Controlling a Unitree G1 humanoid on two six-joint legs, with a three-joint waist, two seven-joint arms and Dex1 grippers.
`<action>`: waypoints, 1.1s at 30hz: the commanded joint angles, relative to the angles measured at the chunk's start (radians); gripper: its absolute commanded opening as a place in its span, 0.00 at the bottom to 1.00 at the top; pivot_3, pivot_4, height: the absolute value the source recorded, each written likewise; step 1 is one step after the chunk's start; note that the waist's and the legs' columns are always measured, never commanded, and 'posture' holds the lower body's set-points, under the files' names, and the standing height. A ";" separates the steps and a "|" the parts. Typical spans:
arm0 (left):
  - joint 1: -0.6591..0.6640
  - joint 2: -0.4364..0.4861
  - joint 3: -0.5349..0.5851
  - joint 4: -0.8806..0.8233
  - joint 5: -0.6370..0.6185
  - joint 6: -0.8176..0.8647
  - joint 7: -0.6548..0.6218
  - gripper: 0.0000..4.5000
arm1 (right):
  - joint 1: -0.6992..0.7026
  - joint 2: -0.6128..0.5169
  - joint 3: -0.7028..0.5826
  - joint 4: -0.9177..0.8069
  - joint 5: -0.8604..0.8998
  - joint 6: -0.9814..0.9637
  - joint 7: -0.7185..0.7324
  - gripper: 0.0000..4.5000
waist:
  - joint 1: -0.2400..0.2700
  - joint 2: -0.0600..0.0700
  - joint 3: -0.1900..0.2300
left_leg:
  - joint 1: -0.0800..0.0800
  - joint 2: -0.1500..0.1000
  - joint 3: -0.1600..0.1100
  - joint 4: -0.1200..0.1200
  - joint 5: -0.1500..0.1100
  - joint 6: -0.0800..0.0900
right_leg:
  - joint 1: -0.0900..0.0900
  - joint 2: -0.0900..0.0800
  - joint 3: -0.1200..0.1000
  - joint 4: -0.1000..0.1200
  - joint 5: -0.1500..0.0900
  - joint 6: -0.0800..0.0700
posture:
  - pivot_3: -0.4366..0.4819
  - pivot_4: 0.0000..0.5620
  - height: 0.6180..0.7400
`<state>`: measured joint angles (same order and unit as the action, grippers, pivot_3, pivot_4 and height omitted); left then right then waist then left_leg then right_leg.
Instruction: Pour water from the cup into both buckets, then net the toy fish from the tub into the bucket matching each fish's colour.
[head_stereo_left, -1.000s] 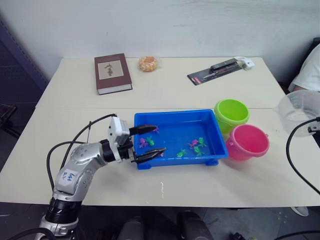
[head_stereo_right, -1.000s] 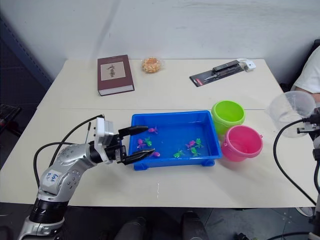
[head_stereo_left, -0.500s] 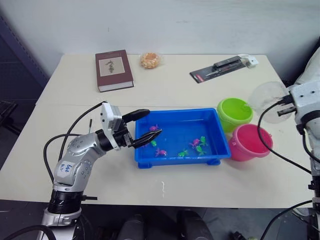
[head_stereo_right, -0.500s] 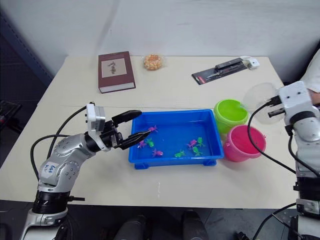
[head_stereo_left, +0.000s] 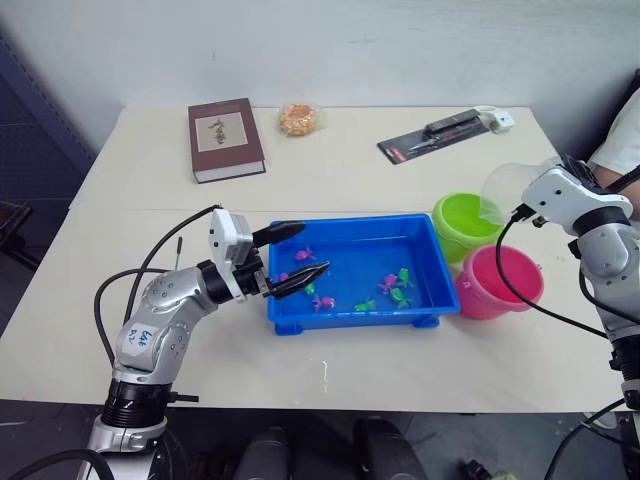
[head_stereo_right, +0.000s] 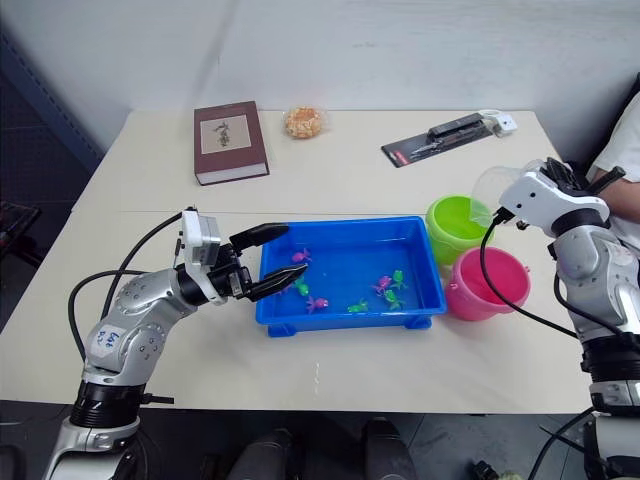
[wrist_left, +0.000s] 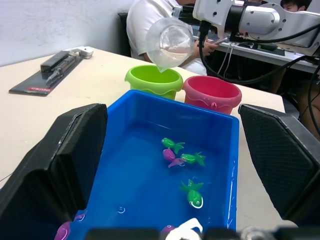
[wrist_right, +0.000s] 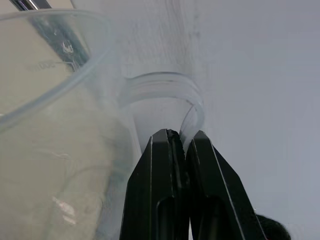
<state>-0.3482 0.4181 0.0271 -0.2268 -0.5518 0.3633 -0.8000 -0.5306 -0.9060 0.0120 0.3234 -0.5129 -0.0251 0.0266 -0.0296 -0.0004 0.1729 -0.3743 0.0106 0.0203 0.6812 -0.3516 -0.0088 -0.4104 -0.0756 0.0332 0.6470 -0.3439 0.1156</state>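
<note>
My right gripper is shut on the looped handle of the clear cup. The cup is tipped, its lip just above the lime green bucket. The hot pink bucket stands right in front of the green one. Both buckets sit against the right end of the blue tub. In the tub lie several tiny fish, pink and green. My left gripper hangs open over the tub's left end, with nothing between its fingers.
At the table's back lie a dark red book, a small snack bag and a packaged tool. A person in a white sleeve sits at the far right, behind my right arm.
My right arm has swung the cup in from the right and tipped it over the green bucket. The left gripper has stayed open over the tub's left end.
</note>
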 joint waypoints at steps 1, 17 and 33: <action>-0.001 -0.006 0.003 -0.043 -0.001 -0.017 0.007 1.00 | -0.041 -0.042 0.005 -0.002 -0.081 -0.029 -0.070 0.01 | 0.000 0.000 0.000 | 0.000 0.000 0.000 0.000 0.000 0.000 | 0.000 0.000 0.000 0.000 0.000 0.000 | 0.48 0.27 0.99; -0.014 -0.024 0.000 -0.038 0.002 -0.032 0.016 1.00 | -0.077 -0.059 0.054 -0.001 -0.220 -0.126 -0.139 0.01 | -0.001 0.000 0.000 | 0.000 0.000 0.001 0.001 0.000 0.000 | 0.000 0.000 0.000 0.003 0.000 0.000 | 0.48 0.27 0.99; -0.040 -0.043 -0.009 -0.018 0.006 -0.046 0.009 1.00 | 0.013 -0.003 -0.074 -0.103 -0.064 -0.093 -0.060 0.01 | -0.001 0.000 0.000 | 0.001 0.000 0.003 0.002 0.000 0.000 | -0.001 0.001 0.000 0.006 0.000 0.000 | 0.48 0.27 0.99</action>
<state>-0.3709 0.3731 0.0181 -0.2251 -0.5453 0.3357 -0.7828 -0.5186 -0.9111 0.0042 0.2671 -0.6380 -0.1471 -0.0475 -0.0302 -0.0005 0.1728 -0.3732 0.0108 0.0230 0.6832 -0.3516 -0.0087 -0.4112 -0.0745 0.0333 0.6532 -0.3439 0.1157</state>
